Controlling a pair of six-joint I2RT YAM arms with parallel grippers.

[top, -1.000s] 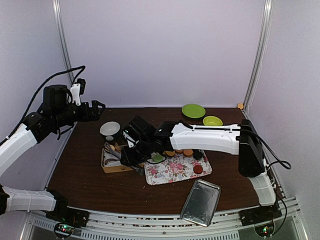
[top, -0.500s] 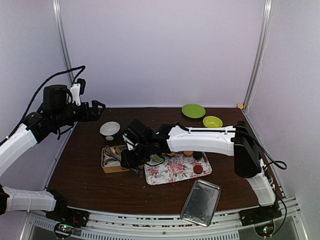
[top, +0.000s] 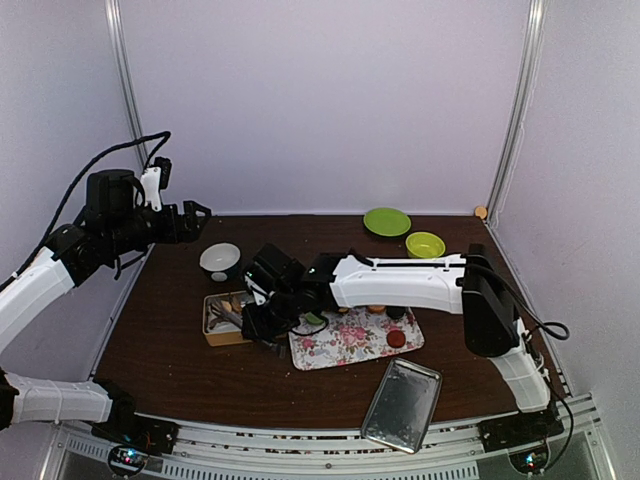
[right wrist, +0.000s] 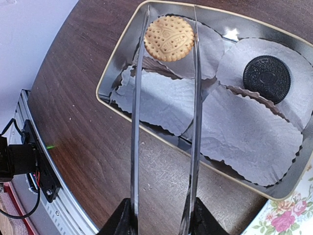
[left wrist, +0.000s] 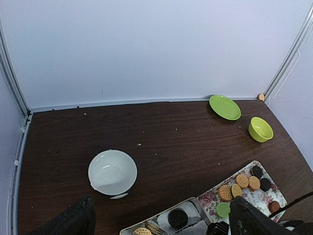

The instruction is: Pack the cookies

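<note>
On the table [top: 170, 345] my left hand [top: 197, 212] hangs high with its fingers spread wide, clear of trouble. The risk is on my right, which reaches past the floral tray [top: 350, 345] into the tin [right wrist: 120, 54]. A sideways drift could knock my long fingers against its wall. The paper cups [right wrist: 161, 98] look light and crumpled, so a snagged fingertip might flip one. My right hand [right wrist: 170, 14] pinches the yellow cookie [right wrist: 169, 38] by its rim over the corner cup. Squeezing harder may crack it, and I cannot tell if it rests there yet.
</note>
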